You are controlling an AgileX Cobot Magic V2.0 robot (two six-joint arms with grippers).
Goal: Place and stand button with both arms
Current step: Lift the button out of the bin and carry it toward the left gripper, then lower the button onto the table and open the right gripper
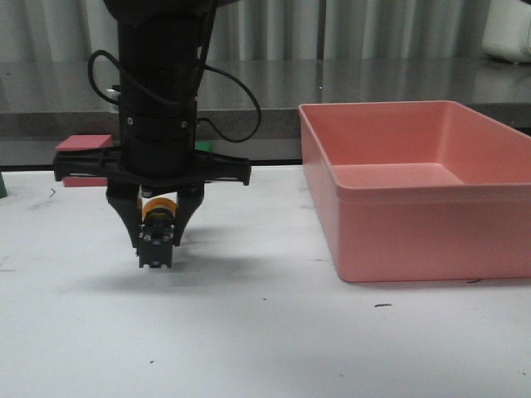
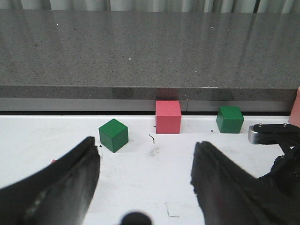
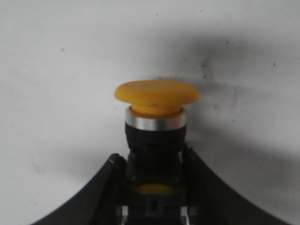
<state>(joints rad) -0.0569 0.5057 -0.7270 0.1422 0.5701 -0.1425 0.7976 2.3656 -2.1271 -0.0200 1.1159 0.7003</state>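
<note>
The left gripper has its fingers spread wide with nothing between them; ahead of it stand a green cube, a pink cube and a second green cube. The right gripper clamps the button by its black body, just above the table. The bin sits well to its right.

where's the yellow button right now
In the front view the button is on the left, clamped in the right gripper just above the white table, well left of the pink bin.
</note>
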